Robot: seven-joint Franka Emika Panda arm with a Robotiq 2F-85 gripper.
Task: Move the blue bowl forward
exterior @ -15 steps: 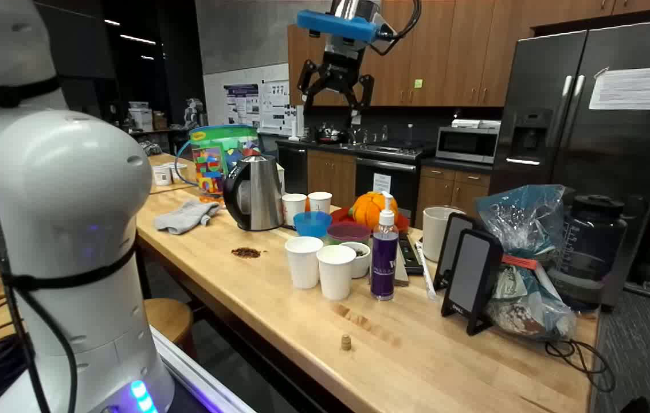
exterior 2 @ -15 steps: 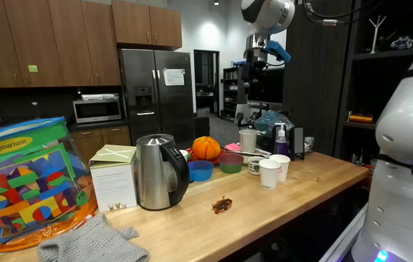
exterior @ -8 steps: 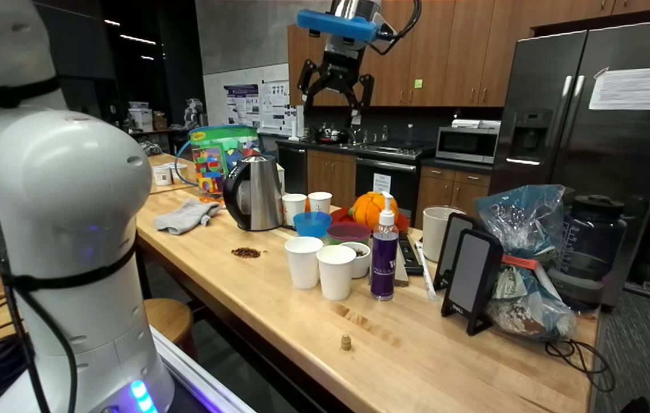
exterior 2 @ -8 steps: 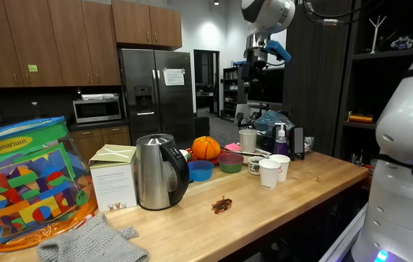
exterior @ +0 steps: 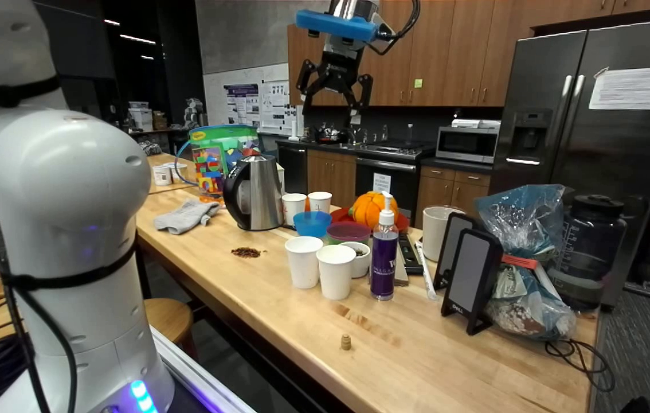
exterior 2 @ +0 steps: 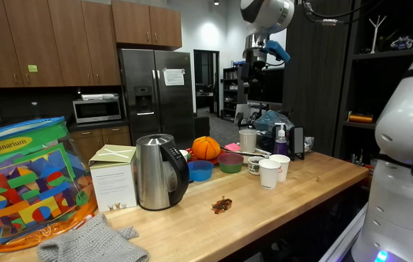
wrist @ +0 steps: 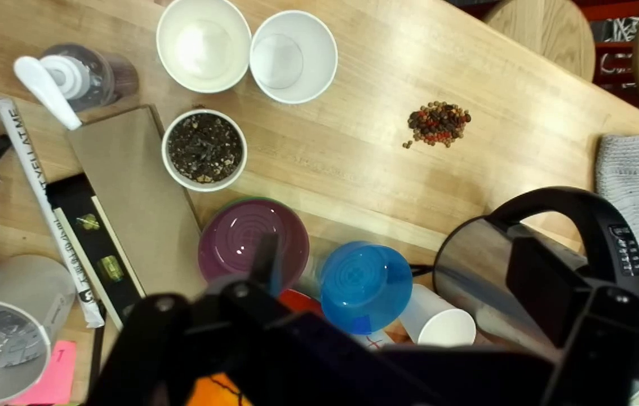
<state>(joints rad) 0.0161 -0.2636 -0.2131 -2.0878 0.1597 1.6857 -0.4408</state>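
Observation:
The blue bowl [exterior: 312,225] is small, round and light blue. It sits upright on the wooden table, and also shows in an exterior view [exterior 2: 200,171] right of the kettle. In the wrist view the blue bowl [wrist: 365,282] lies below my fingers, in the gap between them, with a dark blue square patch near its rim. My gripper [exterior: 331,110] is open and empty, high above the table, apart from everything. It also shows side-on in an exterior view [exterior 2: 247,86]. In the wrist view the spread fingers of my gripper [wrist: 404,276] hide part of what lies below.
A purple bowl [wrist: 240,237] stands beside the blue bowl. A steel kettle [exterior 2: 155,174] is on its other side. White cups [exterior: 294,207] and an orange pumpkin [exterior 2: 205,147] stand behind. White cups [exterior: 303,261], a soil cup [wrist: 205,151], a pump bottle [exterior: 383,258] and peppercorns [wrist: 439,123] stand around.
The arm and gripper have not moved. The gripper stays open. Nothing on the table has moved.

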